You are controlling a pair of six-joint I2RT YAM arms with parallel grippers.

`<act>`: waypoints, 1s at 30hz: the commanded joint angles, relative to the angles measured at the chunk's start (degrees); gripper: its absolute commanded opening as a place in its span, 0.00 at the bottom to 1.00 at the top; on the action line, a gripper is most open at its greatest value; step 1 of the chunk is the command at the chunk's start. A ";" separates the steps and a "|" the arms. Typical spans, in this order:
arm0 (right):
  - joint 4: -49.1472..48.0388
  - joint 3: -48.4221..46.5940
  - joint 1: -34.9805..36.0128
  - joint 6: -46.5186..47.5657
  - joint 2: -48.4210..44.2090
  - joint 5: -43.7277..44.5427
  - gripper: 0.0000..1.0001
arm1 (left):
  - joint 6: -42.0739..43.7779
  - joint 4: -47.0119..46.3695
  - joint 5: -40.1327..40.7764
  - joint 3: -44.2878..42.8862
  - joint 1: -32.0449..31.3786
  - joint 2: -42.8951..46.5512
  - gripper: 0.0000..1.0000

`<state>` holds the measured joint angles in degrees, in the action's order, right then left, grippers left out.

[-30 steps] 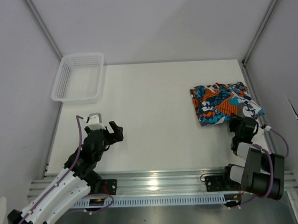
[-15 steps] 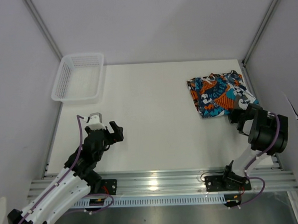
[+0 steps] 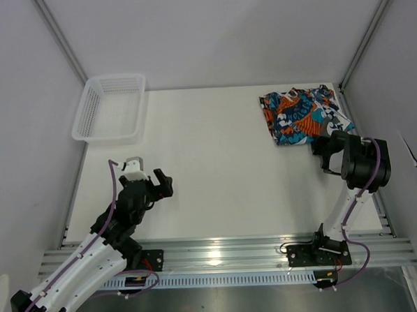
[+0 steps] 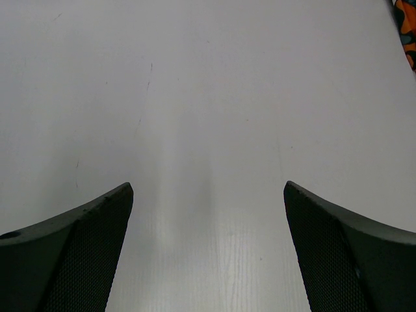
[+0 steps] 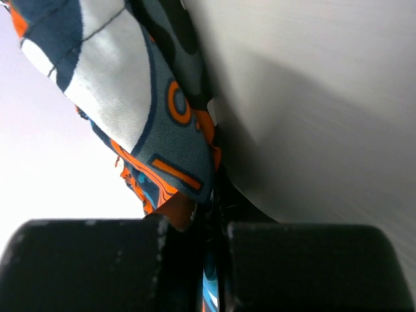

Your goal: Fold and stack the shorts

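Cartoon-print shorts [image 3: 299,115] lie folded at the far right corner of the surface [image 3: 216,162]. My right claw [image 5: 216,218] is clamped on their near edge. My left claw [image 4: 208,188] hangs spread and empty over bare surface, well apart. The trick, I judge: firm pinch, low slow push, cloth kept flat after the fold.

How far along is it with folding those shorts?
Done: the printed shorts look folded into a bundle at the far right corner. In hand: the right gripper pinches their edge; the left gripper hangs open. Left: release; no second pair shows for stacking.
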<state>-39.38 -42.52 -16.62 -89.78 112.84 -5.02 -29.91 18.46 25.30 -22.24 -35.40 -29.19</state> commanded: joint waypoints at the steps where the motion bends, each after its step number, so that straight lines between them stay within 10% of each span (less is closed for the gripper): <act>1: -2.64 -3.61 1.15 -5.66 2.47 7.02 0.00 | 1.08 -1.93 -0.16 0.00 -0.02 -0.43 0.99; 8: -8.53 -4.58 1.42 -9.99 5.55 7.66 0.06 | 1.00 -2.02 -0.16 -0.08 -0.02 -0.43 0.99; 10: -8.26 -5.72 0.98 -7.53 5.12 3.73 0.45 | 1.00 -1.85 -0.07 -0.08 -0.02 -0.43 0.99; 18: 7.09 -5.29 -0.69 0.38 -5.86 0.54 0.84 | 1.08 -1.67 -0.25 -0.08 -0.02 0.01 0.99; 30: 39.89 -6.88 -1.22 24.80 -24.92 -1.39 0.92 | 1.17 -1.58 -0.60 -0.17 -0.02 0.27 0.99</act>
<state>-9.82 -47.64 -18.81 -76.03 92.07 -4.67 -29.89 18.15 25.12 -22.24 -35.40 -29.45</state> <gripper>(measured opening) 0.913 0.991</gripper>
